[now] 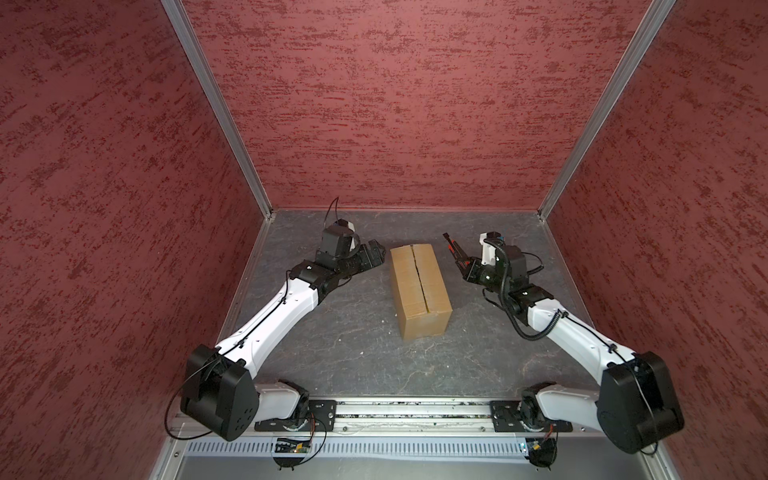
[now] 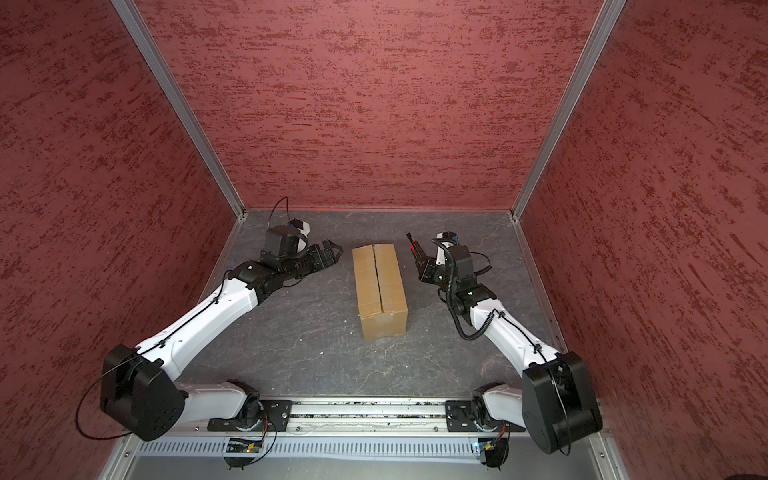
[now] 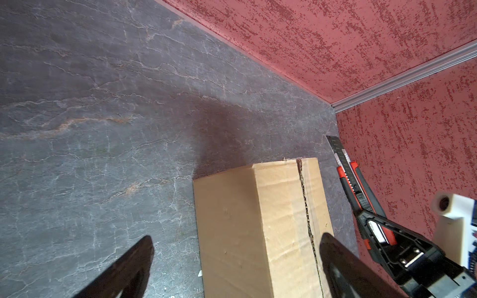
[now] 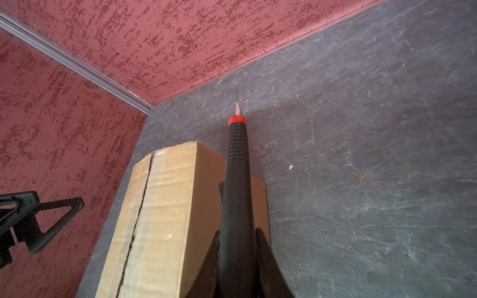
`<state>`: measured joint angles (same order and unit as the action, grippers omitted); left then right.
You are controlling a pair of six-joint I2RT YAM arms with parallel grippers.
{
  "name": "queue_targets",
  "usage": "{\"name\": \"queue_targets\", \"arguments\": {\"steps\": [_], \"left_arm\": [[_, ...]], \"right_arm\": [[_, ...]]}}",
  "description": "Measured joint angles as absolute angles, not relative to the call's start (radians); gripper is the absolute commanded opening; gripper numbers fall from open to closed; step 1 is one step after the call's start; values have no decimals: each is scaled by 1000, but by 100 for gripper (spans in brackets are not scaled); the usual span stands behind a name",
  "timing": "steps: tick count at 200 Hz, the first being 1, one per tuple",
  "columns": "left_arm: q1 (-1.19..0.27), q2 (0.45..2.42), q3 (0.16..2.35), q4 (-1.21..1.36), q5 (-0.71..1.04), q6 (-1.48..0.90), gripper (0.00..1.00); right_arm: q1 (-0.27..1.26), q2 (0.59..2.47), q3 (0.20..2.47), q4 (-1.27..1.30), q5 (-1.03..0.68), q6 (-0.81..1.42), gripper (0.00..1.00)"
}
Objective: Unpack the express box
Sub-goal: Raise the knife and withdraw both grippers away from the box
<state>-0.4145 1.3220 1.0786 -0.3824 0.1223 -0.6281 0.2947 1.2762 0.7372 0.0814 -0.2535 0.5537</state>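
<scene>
Right gripper (image 1: 467, 266): jaws pressed onto the handle of a red-and-black utility knife (image 1: 454, 249), which is pinched near its rear end. The knife is held off the dark grey, slate-patterned tabletop (image 1: 332, 332), its tip angled toward the back wall. In the left wrist view, a length of dark blade (image 3: 333, 144) is seen pushed out of the knife body.

Left gripper (image 1: 370, 255): jaws spread wide, nothing held between them.

The express box (image 1: 419, 286), an oblong carton of plain brown corrugated cardboard, is found on the tabletop between the two grippers, its long axis running from the near edge toward the back wall. Its top flaps lie flat and closed. A dark, ragged centre seam (image 3: 305, 206) is seen along the whole top.

Relative positions, both top views: the left gripper is placed just beside the box's far left corner, raised well above the tabletop; contact cannot be judged. The right gripper is placed to the right of the box's far end, with clear tabletop between them. The knife is kept apart from the cardboard, and its blade is pointed past the far right corner, not over the seam.

Right wrist view: the knife handle (image 4: 236, 180) is seen crossing in front of the box's side face (image 4: 204, 196).
</scene>
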Motion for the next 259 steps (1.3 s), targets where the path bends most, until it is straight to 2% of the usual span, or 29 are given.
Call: {"name": "queue_targets", "arguments": {"steps": [65,112,259], "left_arm": [[-414,1323,1077,-382,123,-628,100],[-421,1347,1077,-381,123,-628,100],[-432,1377,1078,-374,133,-627,100]], "right_arm": [[260,1423,617,332,-347,624,0],[257,1463,567,482,-394,647,0],[236,1627,477,696,-423,737,0]]}}
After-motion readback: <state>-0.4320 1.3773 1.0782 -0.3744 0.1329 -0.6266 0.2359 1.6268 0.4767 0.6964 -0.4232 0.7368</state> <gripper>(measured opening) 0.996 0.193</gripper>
